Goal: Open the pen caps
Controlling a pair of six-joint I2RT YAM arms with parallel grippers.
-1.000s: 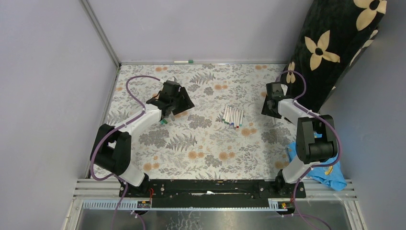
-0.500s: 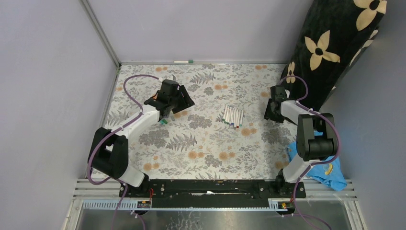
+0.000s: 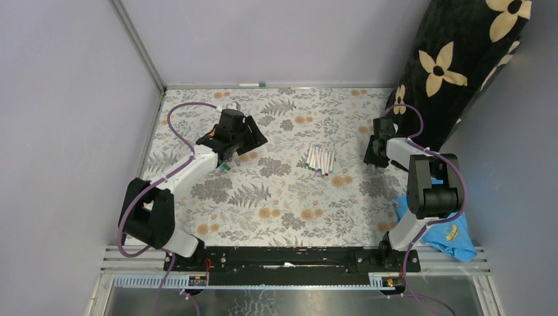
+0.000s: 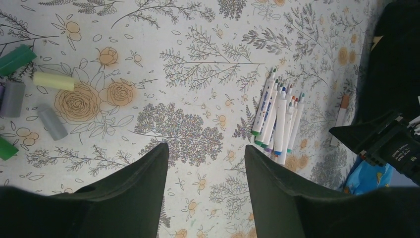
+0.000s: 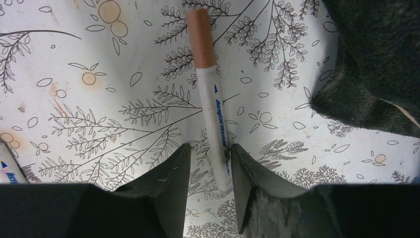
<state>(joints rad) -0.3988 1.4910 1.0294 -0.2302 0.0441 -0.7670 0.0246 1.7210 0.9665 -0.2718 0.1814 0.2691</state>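
A white pen [image 5: 213,104] with an orange-brown pen cap [image 5: 200,37] lies flat on the floral table. My right gripper [image 5: 210,148] is down over its barrel. The jaws stand either side of it, the right finger touching it and the left finger a little apart. Several uncapped pens [image 3: 320,159] lie bundled mid-table, also seen as pens [image 4: 277,119] in the left wrist view. My left gripper [image 4: 206,148] hovers open and empty over bare table. Loose caps lie left of it: a green cap [image 4: 15,59], a pale yellow cap [image 4: 53,81] and grey caps [image 4: 52,122].
A black flowered cushion [image 3: 460,66] leans at the back right, close beside my right gripper [image 3: 375,158]. A blue cloth [image 3: 447,234] lies by the right arm's base. One pen [image 3: 251,85] rests along the back wall. Grey walls close in the left and back.
My right gripper has come down and settled over the orange-capped pen, its jaws narrowing round the barrel. The left arm has barely moved.
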